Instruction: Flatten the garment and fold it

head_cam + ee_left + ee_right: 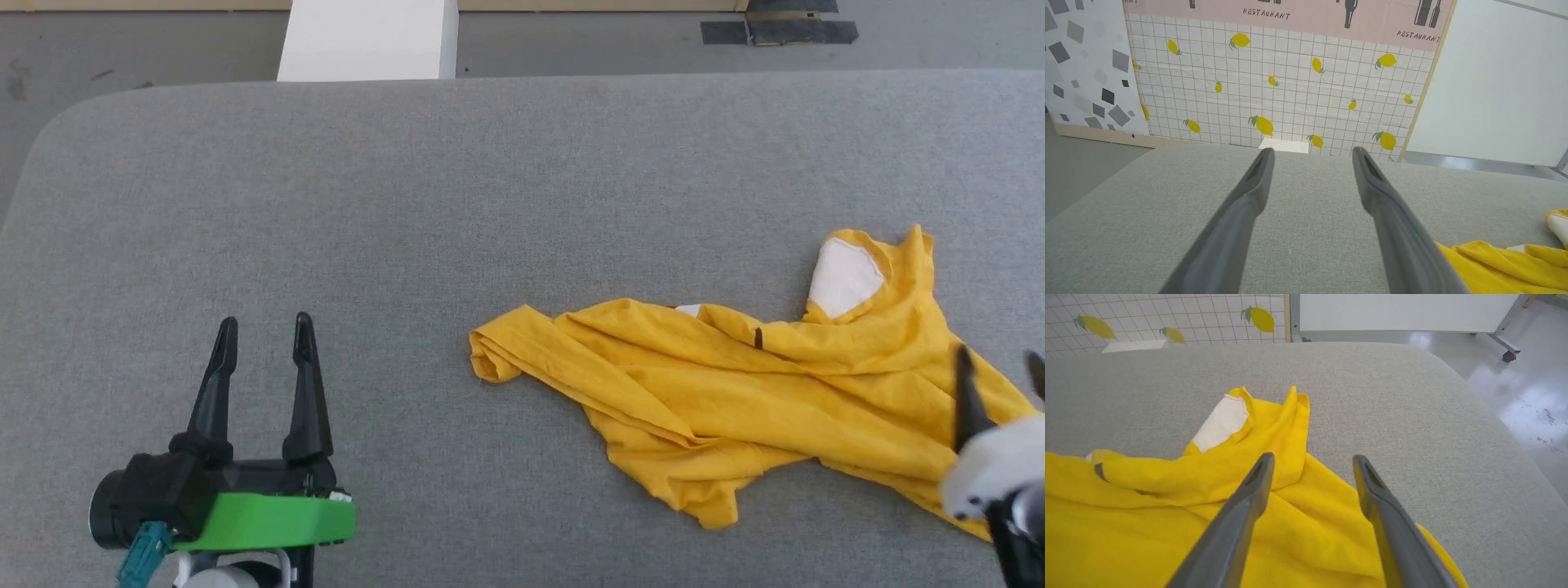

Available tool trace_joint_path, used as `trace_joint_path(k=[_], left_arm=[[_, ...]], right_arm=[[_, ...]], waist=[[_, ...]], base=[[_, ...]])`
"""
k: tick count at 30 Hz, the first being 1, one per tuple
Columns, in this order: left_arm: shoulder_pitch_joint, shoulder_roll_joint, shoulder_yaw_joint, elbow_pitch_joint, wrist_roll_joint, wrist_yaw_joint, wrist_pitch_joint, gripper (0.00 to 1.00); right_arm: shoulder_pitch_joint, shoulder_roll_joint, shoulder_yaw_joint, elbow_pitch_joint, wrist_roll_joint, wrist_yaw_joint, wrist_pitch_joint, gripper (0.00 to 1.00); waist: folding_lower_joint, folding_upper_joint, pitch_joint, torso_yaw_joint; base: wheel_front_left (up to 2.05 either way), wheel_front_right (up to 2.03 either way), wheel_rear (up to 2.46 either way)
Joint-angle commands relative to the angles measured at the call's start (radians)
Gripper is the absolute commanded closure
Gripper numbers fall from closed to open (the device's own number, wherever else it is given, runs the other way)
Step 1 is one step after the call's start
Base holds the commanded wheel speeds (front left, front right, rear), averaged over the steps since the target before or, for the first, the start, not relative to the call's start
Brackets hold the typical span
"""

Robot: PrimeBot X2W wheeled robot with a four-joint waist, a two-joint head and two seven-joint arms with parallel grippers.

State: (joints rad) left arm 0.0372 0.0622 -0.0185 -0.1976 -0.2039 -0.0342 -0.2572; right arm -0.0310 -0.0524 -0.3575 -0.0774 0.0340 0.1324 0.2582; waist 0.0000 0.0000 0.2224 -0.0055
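The garment [759, 384], a bright yellow T-shirt with a white neck patch [843, 278], lies crumpled in folds on the right half of the grey padded table [457, 196]. My right gripper [1000, 363] hovers over the shirt's right edge, open, with nothing between its fingers; the right wrist view shows the garment [1167, 514] spread under the gripper [1312, 459]. Far to the left of the shirt, near the table's front, my left gripper [263, 327] stands open and holds nothing. A corner of the garment [1506, 261] appears at the lower right of the left wrist view, beside the gripper [1312, 153].
A white box [367, 39] stands on the floor beyond the table's far edge. A lemon-patterned tiled panel [1290, 81] and a white board [1494, 81] rise behind the table. The table's rounded right edge [1515, 428] drops to shiny floor.
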Motion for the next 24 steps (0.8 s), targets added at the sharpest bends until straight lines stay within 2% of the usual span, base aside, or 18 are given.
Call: trace_joint_path(k=[1, 3, 7, 15, 17, 18, 19, 24], left_arm=[[-0.01, -0.004, -0.003, -0.003, 0.008, -0.006, -0.005, 0.0], [-0.014, -0.004, -0.007, -0.003, 0.007, -0.008, -0.005, 0.0], [-0.024, -0.005, -0.014, -0.004, 0.003, -0.008, -0.005, 0.0], [-0.037, -0.006, -0.004, 0.001, -0.002, -0.01, -0.005, 0.0], [-0.038, -0.006, -0.002, 0.003, -0.002, -0.013, -0.005, 0.0], [-0.039, -0.006, -0.002, 0.006, -0.002, -0.014, -0.005, 0.0], [-0.041, -0.006, -0.002, 0.008, -0.002, -0.015, -0.005, 0.0], [-0.044, -0.007, -0.004, 0.02, -0.001, -0.019, -0.005, 0.0]], right_arm=[[-0.031, -0.003, 0.032, -0.004, 0.005, -0.002, 0.027, 0.0], [-0.055, -0.019, 0.077, 0.01, 0.008, -0.002, 0.083, 0.0], [-0.102, -0.026, 0.076, 0.052, 0.01, -0.002, 0.168, 0.0], [-0.137, -0.033, 0.016, 0.127, -0.021, -0.002, 0.188, 0.0], [-0.139, -0.029, 0.004, 0.141, -0.023, -0.002, 0.188, 0.64], [-0.14, -0.027, -0.001, 0.148, -0.025, -0.002, 0.187, 0.9], [-0.141, -0.025, -0.003, 0.152, -0.028, -0.002, 0.184, 1.0], [-0.149, -0.014, -0.016, 0.158, -0.038, -0.002, 0.154, 1.0]], waist=[[0.0, 0.0, 0.011, 0.007], [0.0, 0.0, 0.022, 0.018], [0.0, 0.0, 0.05, 0.048], [0.0, 0.0, 0.079, 0.091], [0.0, 0.0, 0.08, 0.095], [0.0, 0.0, 0.079, 0.096], [0.0, 0.0, 0.078, 0.097], [0.0, 0.0, 0.059, 0.095]], base=[[0.0, 0.0, 0.0], [0.0, 0.0, 0.0], [0.0, 0.0, 0.0], [0.0, 0.0, 0.0], [0.0, 0.0, 0.0], [0.0, 0.0, 0.0], [0.0, 0.0, 0.0], [0.0, 0.0, 0.0]])
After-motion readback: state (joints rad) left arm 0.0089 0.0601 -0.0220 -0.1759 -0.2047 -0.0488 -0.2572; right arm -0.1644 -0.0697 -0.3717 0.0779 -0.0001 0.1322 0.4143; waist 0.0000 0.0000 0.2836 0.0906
